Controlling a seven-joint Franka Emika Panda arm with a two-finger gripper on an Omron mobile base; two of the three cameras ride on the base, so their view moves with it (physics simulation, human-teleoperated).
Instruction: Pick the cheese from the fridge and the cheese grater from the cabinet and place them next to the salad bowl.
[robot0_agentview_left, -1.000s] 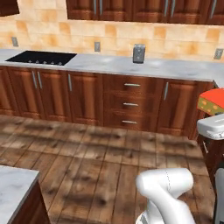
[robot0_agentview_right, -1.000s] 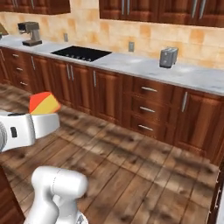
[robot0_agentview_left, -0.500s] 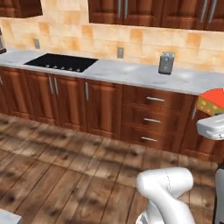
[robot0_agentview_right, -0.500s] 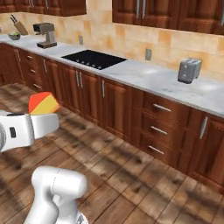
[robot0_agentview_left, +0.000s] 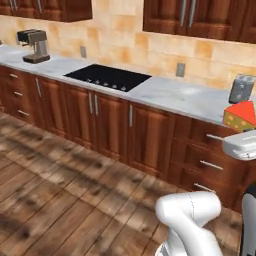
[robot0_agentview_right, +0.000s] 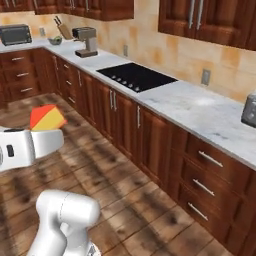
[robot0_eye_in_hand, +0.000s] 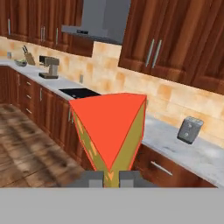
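An orange-yellow cheese wedge with a red rind side stands upright between my two dark fingertips. My gripper is shut on its lower edge. In the left base view the cheese rides on top of the white hand at the right edge. In the right base view the cheese sits above the hand at the left. The fridge and the cheese grater are out of view; a small bowl, likely the salad bowl, stands far left by the knife block. Dark wooden wall cabinets with shut doors hang over the counter; I cannot tell which is the task's cabinet.
A long marble counter on dark wooden base cabinets carries a black cooktop, a coffee machine and a grey toaster. A small oven and a knife block stand far left. Wooden floor lies in front.
The whole picture has shifted, so the camera has moved: the counter slid rightward, and the coffee machine and far-left counter came into view. The cheese stays in the gripper.
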